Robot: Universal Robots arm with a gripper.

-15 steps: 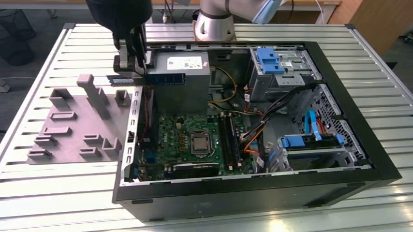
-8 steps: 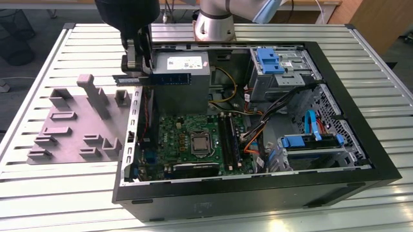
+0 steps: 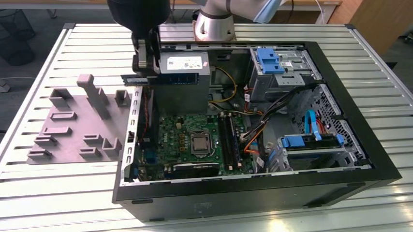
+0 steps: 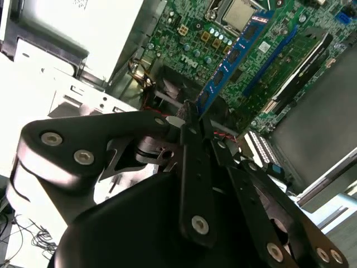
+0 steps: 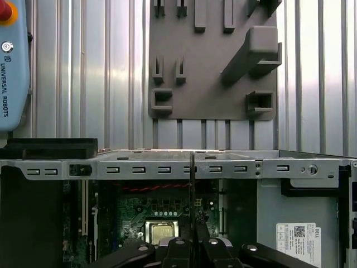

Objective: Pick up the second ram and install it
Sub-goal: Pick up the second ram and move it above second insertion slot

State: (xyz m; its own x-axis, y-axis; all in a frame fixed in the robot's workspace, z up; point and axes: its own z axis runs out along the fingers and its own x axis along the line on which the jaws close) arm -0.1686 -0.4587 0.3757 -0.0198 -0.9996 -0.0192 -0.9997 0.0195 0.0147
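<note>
Nearest in the exterior view is the black computer case [image 3: 258,193], lying open on the slatted metal surface [image 3: 65,193]. Inside it sits the green motherboard [image 3: 174,133], with the processor socket [image 3: 200,143] in its middle and the long black memory slots [image 3: 227,135] just beside that, toward the exterior view's right. White lettering is printed on the board in the second wrist view.

Farther back is the grey power supply [image 3: 184,67], which carries a white sticker [image 5: 298,237] with small print and a square code. Just beside it, over the case's wall on the exterior view's left, hangs the claw [image 3: 143,77], pinched on the second ram [image 4: 231,56] – a blue-looking board with a row of black chips, gripped at one end and held clear of the slots. In the first wrist view it shows edge-on as a thin dark line crossing the case's metal rim.

Beyond the wall lies the grey fixture plate [image 3: 71,121] – its blocks stand upright. A pale blue pendant [image 5: 11,67] with lettering down its side lies beside it
</note>
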